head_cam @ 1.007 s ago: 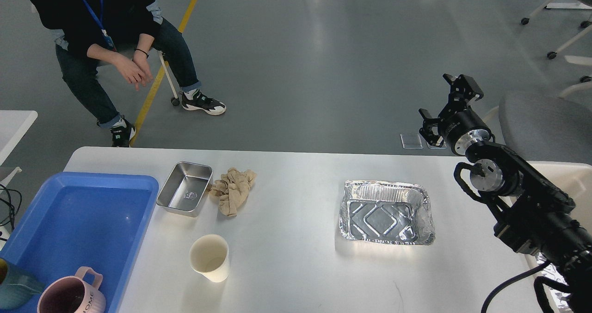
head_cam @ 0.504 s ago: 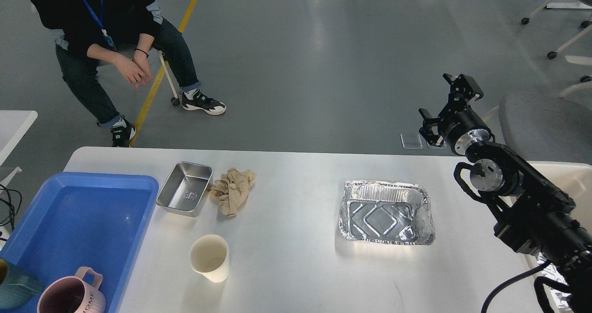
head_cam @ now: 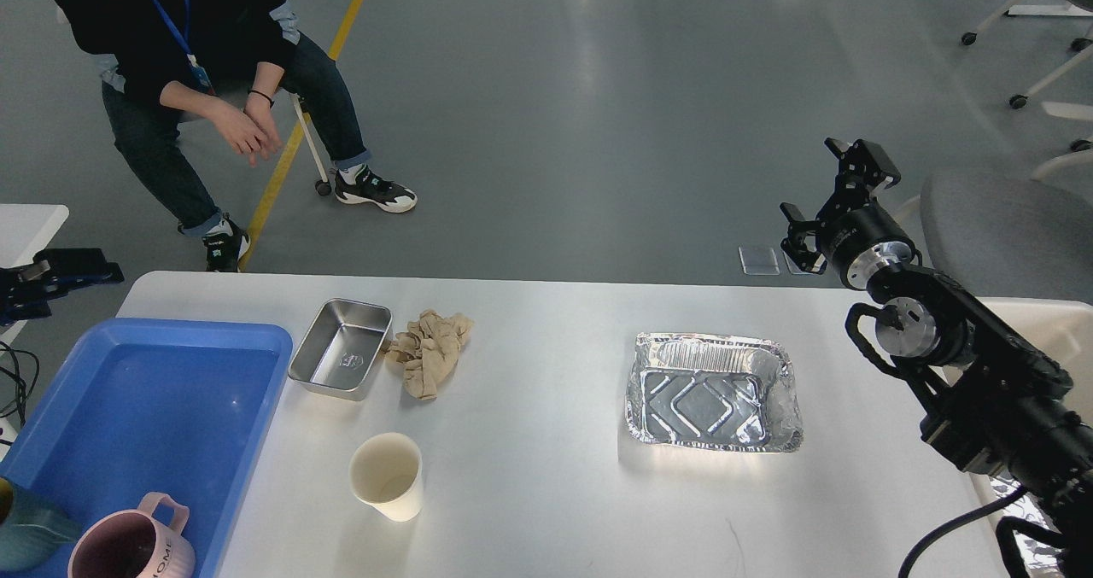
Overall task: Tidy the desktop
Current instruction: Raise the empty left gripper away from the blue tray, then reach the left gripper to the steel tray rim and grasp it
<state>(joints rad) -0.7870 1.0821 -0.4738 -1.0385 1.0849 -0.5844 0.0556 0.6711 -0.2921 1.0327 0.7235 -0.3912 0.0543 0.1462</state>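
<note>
The desktop [head_cam: 546, 493] filled the lower part of the head view, a broad white top with rounded far corners. At its left end sat a blue tray [head_cam: 256, 373], with a pink mug [head_cam: 128, 548] and a teal cup [head_cam: 30, 531] standing in its near corner. Just right of the tray lay a small steel pan [head_cam: 341, 347], and a crumpled beige cloth [head_cam: 429, 352] touched the pan's right side. A paper cup [head_cam: 387, 475] stood upright nearer the front, apart from both. Well to the right rested a foil tray [head_cam: 713, 390], open side up. The right gripper [head_cam: 832, 194] was raised beyond the table's far right corner, over the floor, its two fingers spread wide and holding nothing. The left gripper [head_cam: 85, 269] reached in at the left edge, just past the desktop's far left corner; it looked dark and flat there, and I could not tell whether its fingers were apart or together. A seated person [head_cam: 196, 57] in dark clothes was on the floor side, beyond the table.
</note>
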